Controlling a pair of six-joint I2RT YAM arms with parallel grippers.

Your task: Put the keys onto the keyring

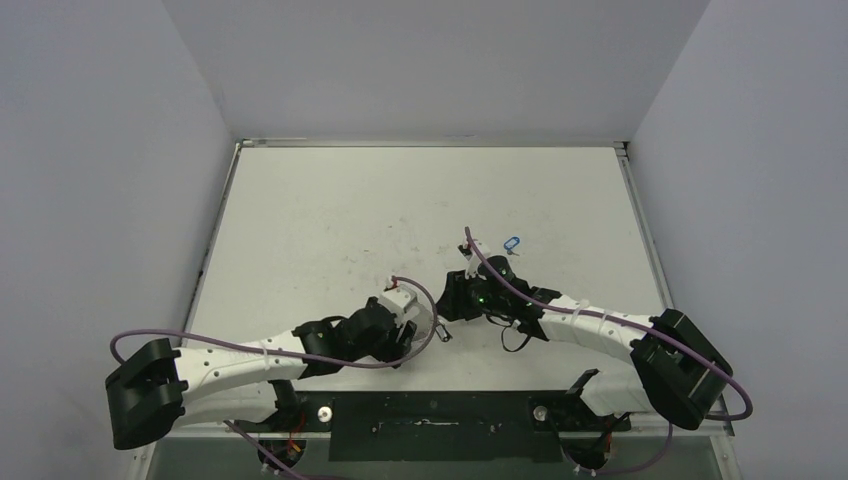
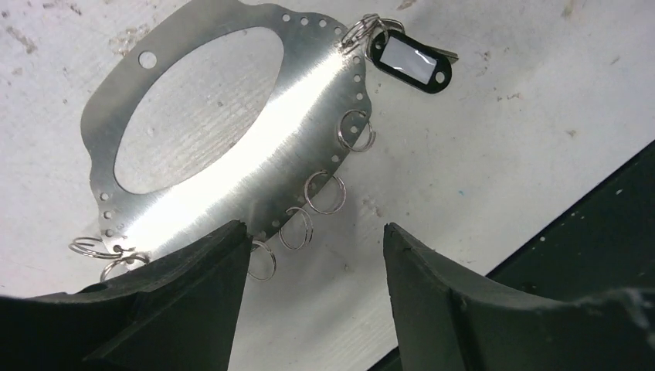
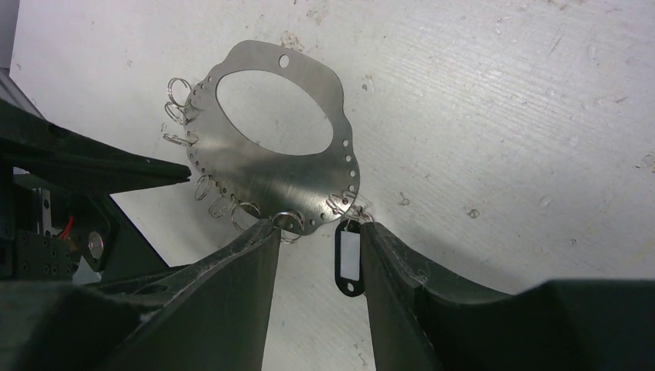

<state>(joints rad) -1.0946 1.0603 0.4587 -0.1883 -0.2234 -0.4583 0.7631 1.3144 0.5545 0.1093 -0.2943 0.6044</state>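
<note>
The keyring (image 2: 255, 147) lies flat on the table, a shiny plate with a big oval hole and wire loops (image 2: 324, 192) along its rim. A dark-headed key (image 2: 409, 62) with a white label hangs from a loop at the rim. My left gripper (image 2: 313, 228) is open, and its left finger (image 2: 220, 255) overlaps the plate's near edge. The right gripper (image 3: 319, 226) is open at the opposite rim of the keyring (image 3: 270, 166). The dark key (image 3: 349, 259) lies between its fingers, against the right one. In the top view the blue-headed key (image 1: 512, 243) lies alone behind the right gripper (image 1: 452, 295).
The left gripper's pointed finger (image 3: 154, 166) reaches the plate from the left in the right wrist view. A black strip (image 1: 430, 425) runs along the table's near edge between the arm bases. White walls (image 1: 430, 70) enclose the table.
</note>
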